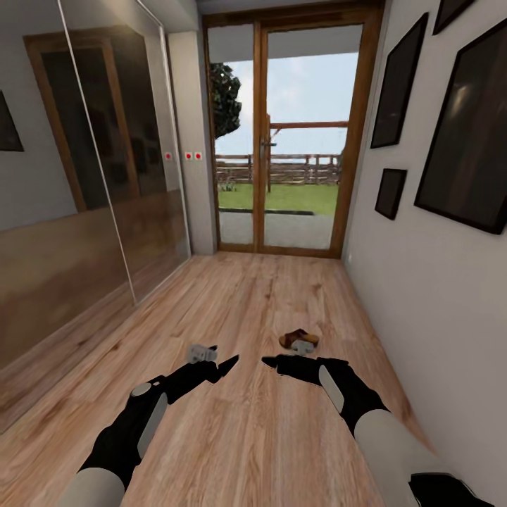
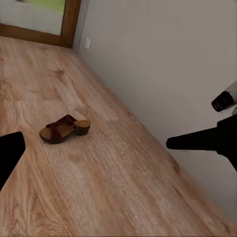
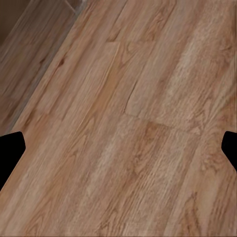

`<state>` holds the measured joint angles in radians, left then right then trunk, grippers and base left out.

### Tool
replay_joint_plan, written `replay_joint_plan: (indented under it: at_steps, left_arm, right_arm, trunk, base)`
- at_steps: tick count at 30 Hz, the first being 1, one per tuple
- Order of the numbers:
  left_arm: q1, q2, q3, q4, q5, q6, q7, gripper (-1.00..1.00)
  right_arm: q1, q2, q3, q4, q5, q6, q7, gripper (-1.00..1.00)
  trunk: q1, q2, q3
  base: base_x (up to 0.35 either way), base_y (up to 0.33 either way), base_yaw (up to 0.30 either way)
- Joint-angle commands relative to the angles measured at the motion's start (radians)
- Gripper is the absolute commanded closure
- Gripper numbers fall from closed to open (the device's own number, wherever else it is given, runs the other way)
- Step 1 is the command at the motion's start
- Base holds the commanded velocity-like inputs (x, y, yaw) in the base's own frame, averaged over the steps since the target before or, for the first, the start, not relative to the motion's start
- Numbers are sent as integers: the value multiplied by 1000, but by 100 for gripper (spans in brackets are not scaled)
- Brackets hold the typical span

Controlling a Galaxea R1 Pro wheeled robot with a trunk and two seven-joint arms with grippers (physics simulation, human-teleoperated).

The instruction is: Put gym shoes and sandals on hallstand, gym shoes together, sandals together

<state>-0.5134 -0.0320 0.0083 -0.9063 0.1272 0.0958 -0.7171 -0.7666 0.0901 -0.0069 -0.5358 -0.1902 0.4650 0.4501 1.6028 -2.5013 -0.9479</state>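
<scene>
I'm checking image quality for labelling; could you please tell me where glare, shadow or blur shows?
Head view: the glass door is bright and washed out, and the glossy wall panels mirror it. Left wrist view: the dark brown leather sandal casts only a faint shadow. Right wrist view: the wood-plank floor looks soft.

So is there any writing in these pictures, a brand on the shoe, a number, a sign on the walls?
No readable text anywhere.
Sandal on the wood floor: no brand or label visible.
Dark framed pictures on the right wall: blank, nothing legible.
Small white plates with red dots beside the glass door: dots alone, no letters or numbers.
</scene>
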Motion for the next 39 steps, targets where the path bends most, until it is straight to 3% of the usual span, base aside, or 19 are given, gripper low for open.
replay_joint_plan:
  at_steps: [1, 39]
  left_arm:
    - [0, 0, 1, 0, 10, 10, -4, -100]
    - [0, 0, 5, 0, 11, 10, -4, -100]
  right_arm:
    - [0, 0, -1, -1, -8, 7, -1, -100]
    - [0, 0, 2, -1, -7, 7, -1, -100]
  trunk:
    - [0, 0, -1]
    - [0, 0, -2]
  base:
    - [341, -182, 0]
    - [316, -199, 36]
